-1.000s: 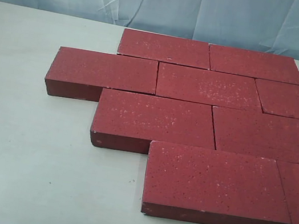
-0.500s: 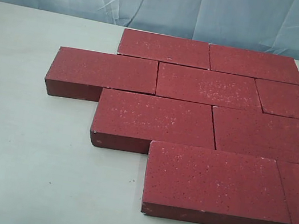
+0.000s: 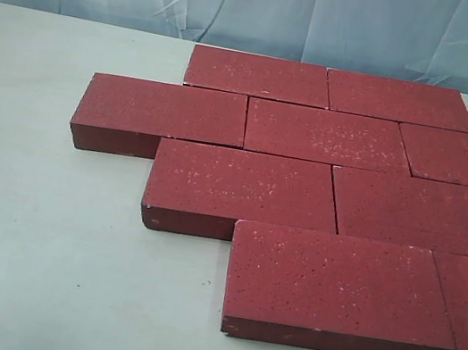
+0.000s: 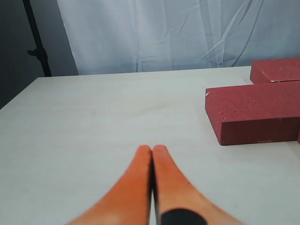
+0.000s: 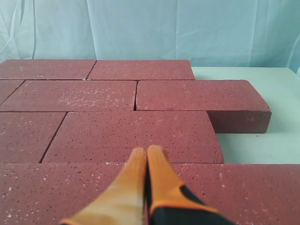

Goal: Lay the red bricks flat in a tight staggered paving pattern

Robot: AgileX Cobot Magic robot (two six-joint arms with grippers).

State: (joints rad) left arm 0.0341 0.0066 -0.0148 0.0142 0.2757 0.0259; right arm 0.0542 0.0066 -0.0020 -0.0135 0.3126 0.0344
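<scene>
Several dark-red bricks (image 3: pixel 327 135) lie flat on the pale table (image 3: pixel 31 248) in four staggered rows, edges touching. The nearest full brick (image 3: pixel 336 288) sits at the front; others run off the right edge. Neither gripper shows in the exterior view. In the left wrist view my left gripper (image 4: pixel 152 148) is shut and empty over bare table, apart from a brick end (image 4: pixel 255 112). In the right wrist view my right gripper (image 5: pixel 146 150) is shut and empty, hovering over the paved bricks (image 5: pixel 136 133).
A wrinkled pale-blue curtain (image 3: pixel 264 4) hangs behind the table. Bare tabletop stretches left and in front of the bricks. A dark stand pole (image 4: pixel 36 40) rises beyond the table's far corner in the left wrist view.
</scene>
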